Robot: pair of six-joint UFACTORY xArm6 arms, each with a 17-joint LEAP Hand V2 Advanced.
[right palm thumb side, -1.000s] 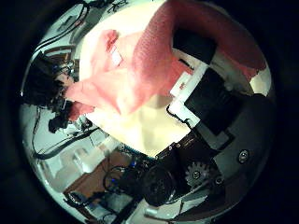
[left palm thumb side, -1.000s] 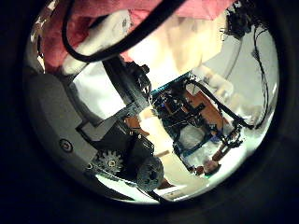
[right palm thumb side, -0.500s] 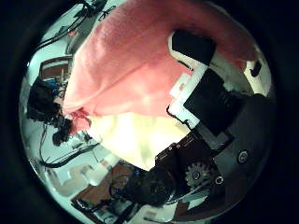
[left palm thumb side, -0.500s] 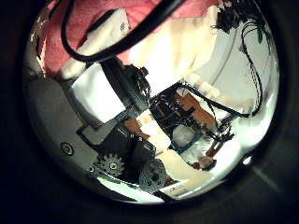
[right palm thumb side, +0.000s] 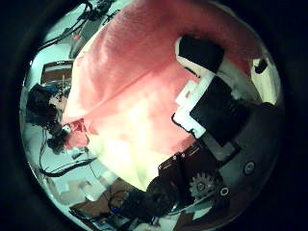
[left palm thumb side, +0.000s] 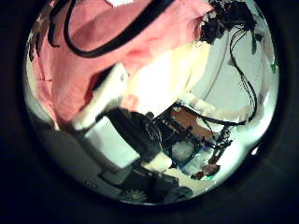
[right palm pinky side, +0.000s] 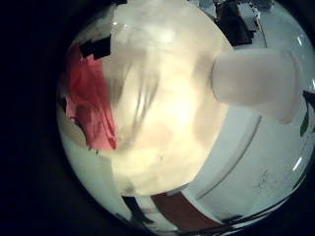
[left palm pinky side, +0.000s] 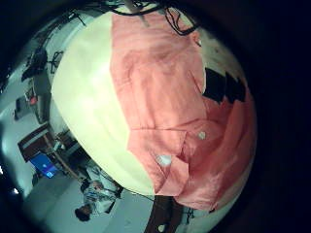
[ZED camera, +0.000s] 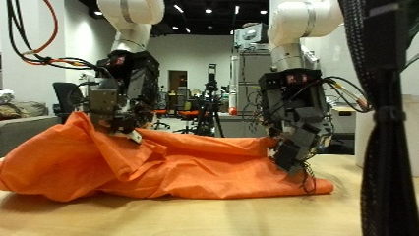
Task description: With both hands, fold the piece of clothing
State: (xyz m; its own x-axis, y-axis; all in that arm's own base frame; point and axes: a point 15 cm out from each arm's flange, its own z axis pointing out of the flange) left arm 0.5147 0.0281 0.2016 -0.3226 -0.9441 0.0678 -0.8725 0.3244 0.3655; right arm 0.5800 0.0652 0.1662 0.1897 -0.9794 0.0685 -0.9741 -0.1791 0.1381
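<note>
I am counting one piece of clothing [ZED camera: 157, 162], an orange garment lying crumpled on one wooden table [ZED camera: 209, 216]. I am seeing two robot hands over it: one left hand [ZED camera: 118, 103] and one right hand [ZED camera: 295, 133]. In the left little finger side palm view I am picking out what are probably two small pale buttons [left palm pinky side: 202, 135] on the cloth, though more may be hiding in the folds. I am counting one folded edge of the garment in the right little finger side palm view
</note>
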